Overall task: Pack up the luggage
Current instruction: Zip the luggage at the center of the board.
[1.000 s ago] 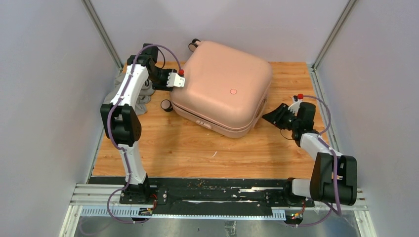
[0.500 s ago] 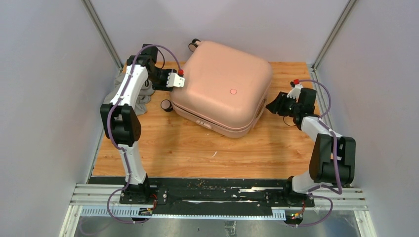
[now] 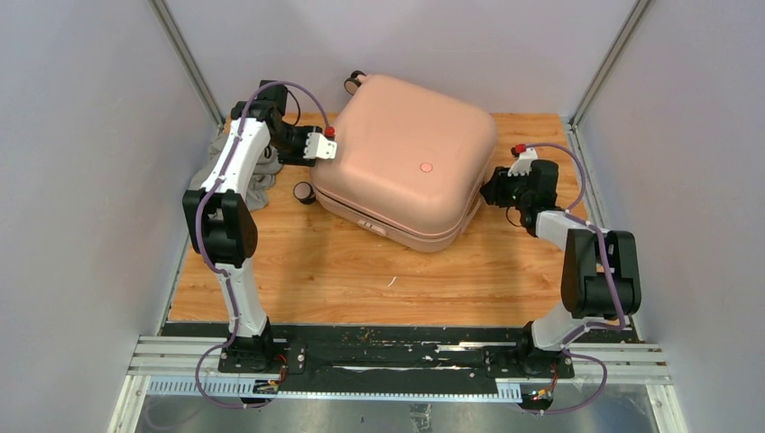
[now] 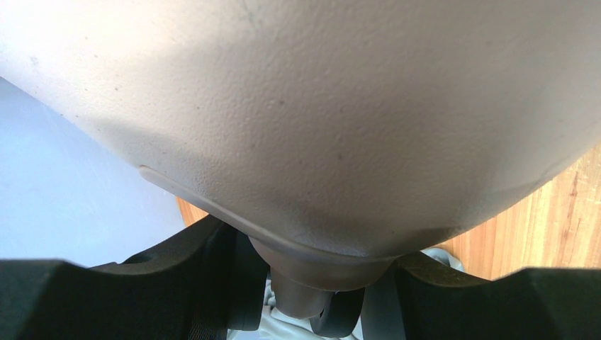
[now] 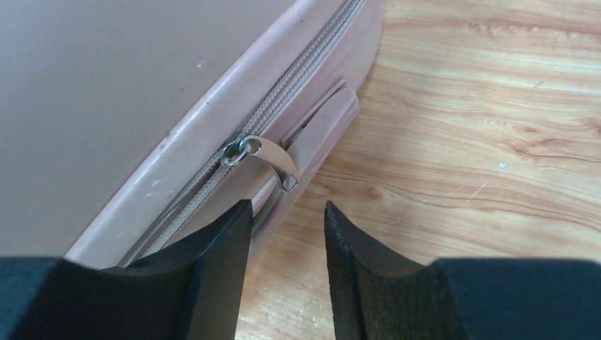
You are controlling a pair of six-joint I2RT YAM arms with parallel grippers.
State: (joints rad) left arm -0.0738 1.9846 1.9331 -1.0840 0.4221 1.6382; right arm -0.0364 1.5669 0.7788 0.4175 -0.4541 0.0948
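Right arm is swinging in from the worktop's (image 3: 361, 280) right edge. Right claw (image 3: 493, 190) is now sitting just beside the luggage (image 3: 406, 153), fingers a little apart with nothing between them, zipper pull (image 5: 261, 160) just ahead. Left claw (image 3: 323, 149) is pressing at the shell's left corner; cannot tell its grip. Luggage is lying closed and askew at the far middle of the wooden worktop. Grey cloth (image 3: 257, 176) is bunching at the left edge. Pale walls (image 3: 81, 180) and metal posts (image 3: 185, 59) are closing in both sides.

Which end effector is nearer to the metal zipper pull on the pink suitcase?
Right. The right end effector sits just short of the zipper pull, fingers apart; the left end effector is at the opposite side of the suitcase.
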